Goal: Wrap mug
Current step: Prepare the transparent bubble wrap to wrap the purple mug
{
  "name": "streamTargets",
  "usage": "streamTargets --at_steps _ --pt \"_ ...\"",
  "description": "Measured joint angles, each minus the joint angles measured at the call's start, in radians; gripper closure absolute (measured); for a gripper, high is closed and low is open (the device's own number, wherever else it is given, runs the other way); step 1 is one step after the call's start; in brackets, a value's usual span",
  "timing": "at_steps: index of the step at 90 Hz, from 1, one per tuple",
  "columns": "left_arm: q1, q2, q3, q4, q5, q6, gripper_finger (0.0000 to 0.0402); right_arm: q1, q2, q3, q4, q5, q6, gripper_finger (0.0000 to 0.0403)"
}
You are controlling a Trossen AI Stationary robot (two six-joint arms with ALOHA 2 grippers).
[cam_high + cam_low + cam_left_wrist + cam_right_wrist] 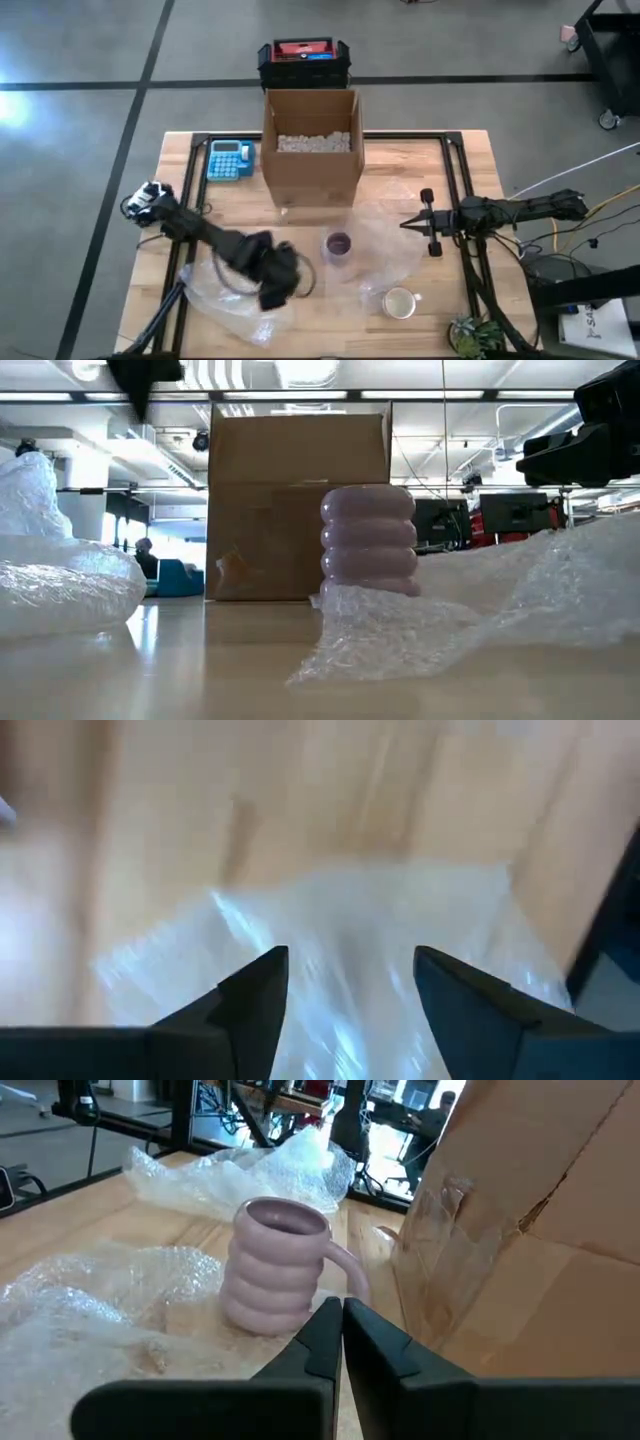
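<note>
A lilac ribbed mug (338, 246) (277, 1266) stands upright on the edge of a clear bubble-wrap sheet (385, 245) (480, 610) near the table's middle. A second, crumpled sheet of bubble wrap (232, 298) (350, 950) lies at the near left. My left gripper (350, 982) hovers open above that crumpled sheet, fingers pointing down. My right gripper (342, 1315) is shut with nothing in it, right of the mug and level with it, pointing toward the table's left.
An open cardboard box (311, 145) with white filler stands behind the mug. A blue calculator (229, 160) lies at the far left. A second, cream mug (399, 302) sits near the front edge, and a small plant (476, 338) at the near right corner.
</note>
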Motion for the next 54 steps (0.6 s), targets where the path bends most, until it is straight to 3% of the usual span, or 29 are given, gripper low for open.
streamTargets --at_steps 27,54 --pt "-0.113 -0.075 -0.265 0.135 0.14 -0.251 0.023 0.0 0.0 0.0 0.0 0.0 0.0 0.0403" --pt "-0.121 -0.092 -0.47 0.394 0.16 -0.274 0.0225 0.0 0.0 0.0 0.0 0.0 0.0 0.0403"
